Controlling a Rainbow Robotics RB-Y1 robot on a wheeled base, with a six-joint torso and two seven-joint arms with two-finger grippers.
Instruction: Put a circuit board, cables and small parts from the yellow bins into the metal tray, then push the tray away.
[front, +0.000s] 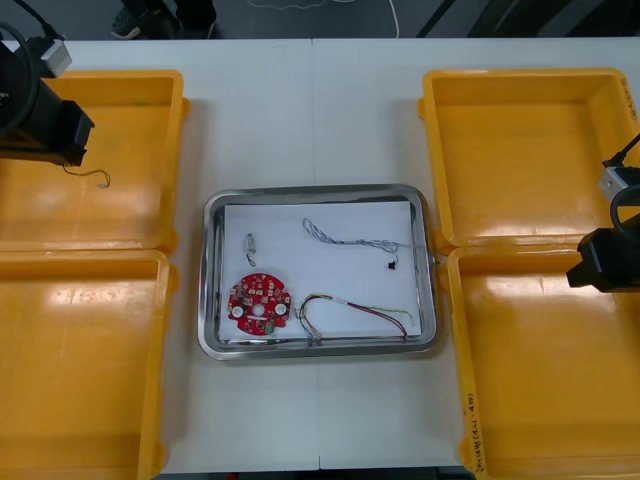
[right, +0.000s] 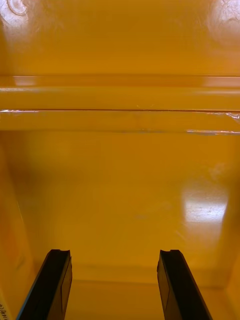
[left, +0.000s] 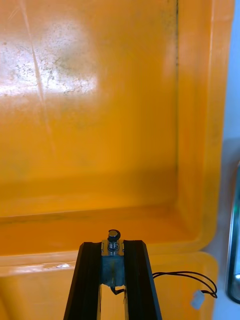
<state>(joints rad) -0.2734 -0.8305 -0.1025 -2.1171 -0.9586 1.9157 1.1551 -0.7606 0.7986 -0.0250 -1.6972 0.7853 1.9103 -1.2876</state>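
your left gripper (left: 113, 244), clenched on a small metal part (left: 113, 235) with a thin black lead (left: 186, 275) trailing beneath it, hangs over the far left yellow bin (front: 120, 82). the part stands upright between the fingers, its long axis along them. the metal tray (front: 212, 270) lies to that gripper's right and a little nearer the robot, at the middle of the counter (front: 300, 110), its long side running left to right. the left arm is the closer one, so the carry looks like its job. on the tray's white inside sit a red circuit board (front: 258, 303), a second small metal part (front: 251, 245), a blue and white cable (front: 350, 238) and a red and yellow cable (front: 360, 308). the bare patch at the tray's middle seems the safest landing, though the loose lead may snag the bin wall on the way. your right gripper (right: 115, 257), fingers spread and holding nothing, waits over the right-hand bins (front: 520, 80).
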